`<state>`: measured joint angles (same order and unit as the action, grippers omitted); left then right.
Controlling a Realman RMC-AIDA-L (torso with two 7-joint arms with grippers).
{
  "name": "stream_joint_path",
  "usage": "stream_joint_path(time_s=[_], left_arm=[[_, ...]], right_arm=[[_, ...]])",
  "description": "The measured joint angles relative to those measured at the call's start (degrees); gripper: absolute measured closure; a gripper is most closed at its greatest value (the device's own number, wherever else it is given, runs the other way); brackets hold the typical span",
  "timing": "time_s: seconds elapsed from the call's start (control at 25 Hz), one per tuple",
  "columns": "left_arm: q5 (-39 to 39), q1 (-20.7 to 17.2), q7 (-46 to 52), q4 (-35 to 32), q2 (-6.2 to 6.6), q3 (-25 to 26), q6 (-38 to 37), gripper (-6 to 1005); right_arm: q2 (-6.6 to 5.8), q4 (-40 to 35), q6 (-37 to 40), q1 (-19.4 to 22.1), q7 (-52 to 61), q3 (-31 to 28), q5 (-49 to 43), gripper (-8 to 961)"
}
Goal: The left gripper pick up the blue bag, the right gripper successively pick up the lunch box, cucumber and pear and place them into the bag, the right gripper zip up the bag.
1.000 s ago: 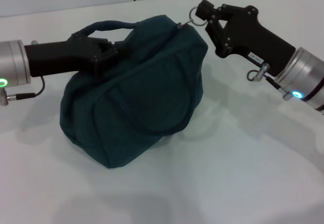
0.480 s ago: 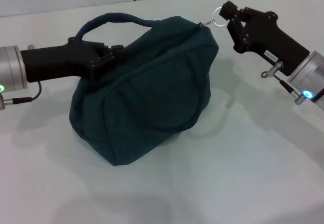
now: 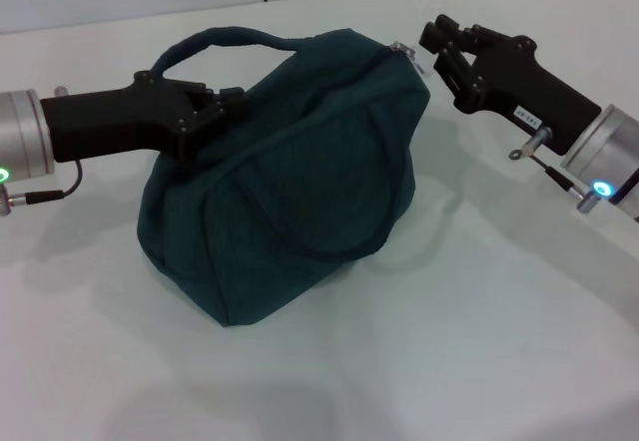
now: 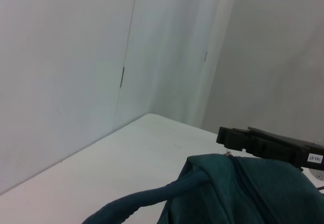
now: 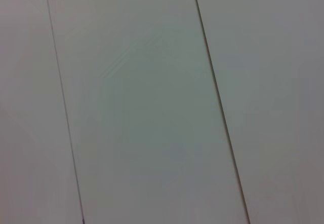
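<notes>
The left hand (image 3: pixel 222 110) is clamped on the blue bag (image 3: pixel 290 172) by its handle; the bag sits zipped on the desk (image 3: pixel 479 341), contents hidden. The right hand (image 3: pixel 431 44), fingers nearly shut, holds nothing beside the zipper's end.

You can't see inside the blue bag (image 3: pixel 290 172), so whatever's in it stays hidden. The left hand (image 3: pixel 215 112) has its fingertips buried in the fabric. Your right wrist cam only shows blank wall panels.

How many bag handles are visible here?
2: one handle arches above the blue bag by the left end effector; the other lies flat against its front side.
</notes>
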<state>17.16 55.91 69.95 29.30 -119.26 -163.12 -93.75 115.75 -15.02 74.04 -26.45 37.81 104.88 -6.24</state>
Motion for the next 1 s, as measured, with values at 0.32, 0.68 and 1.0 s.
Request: stream_joint_path(time_s=[0.32,0.68,1.0], left_arm=[[0.2,-0.7,-1.4,-0.7,-0.01,0.0,0.0,964],[0.2,-0.5,-2.2,-1.5,-0.01,0.0,0.0,964],[0.3,-0.3,-2.9,-1.5,-0.01,0.0,0.0,964]], right_arm=[[-0.16,0.1,0.5,1.2,0.0,-0.1,-0.1,607],[-1.55,1.0,0.0,3.0,-1.3,-0.3,-4.5,609],[-1.69,0.4,-3.5,0.5,-1.4,-0.1,-5.7,612]])
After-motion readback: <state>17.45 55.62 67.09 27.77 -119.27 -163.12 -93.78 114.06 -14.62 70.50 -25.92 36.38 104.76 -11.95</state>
